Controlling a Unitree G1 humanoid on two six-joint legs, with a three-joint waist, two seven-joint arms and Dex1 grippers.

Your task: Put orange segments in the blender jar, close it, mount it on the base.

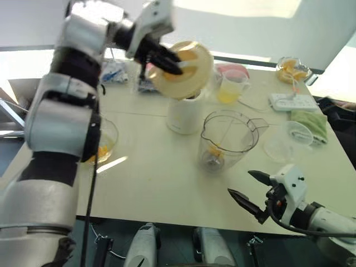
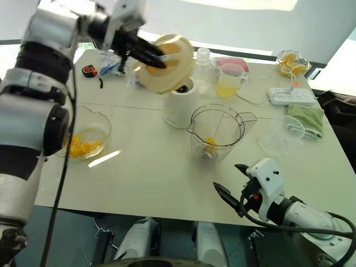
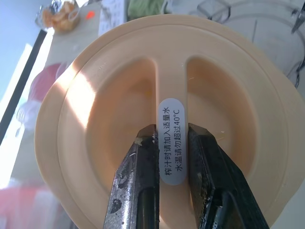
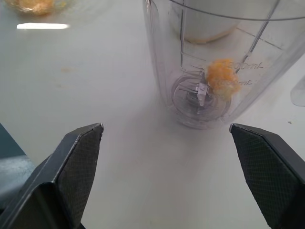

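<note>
The clear blender jar [image 1: 242, 142] stands uncovered at mid-table, with one orange segment [image 4: 223, 78] beside the blade at its bottom. More orange segments [image 2: 83, 147] lie in a glass bowl [image 2: 108, 130] at the left. The cream-white base [image 1: 185, 114] stands just behind and to the left of the jar. My left gripper [image 1: 167, 61] is raised above the base, shut on the centre rib of a round cream lid [image 3: 95, 119] that it holds tilted. My right gripper [image 1: 239, 182] hovers open near the table's front edge, pointing at the jar with nothing between its fingers.
A measuring cup of pale yellow liquid [image 1: 231, 86] and a clear bottle [image 2: 203, 72] stand behind the jar. To the right are a power strip [image 1: 292, 101], a green cloth [image 1: 308, 121] and a shallow clear dish [image 1: 289, 142]. Another fruit bowl [image 1: 292, 68] sits at the far right.
</note>
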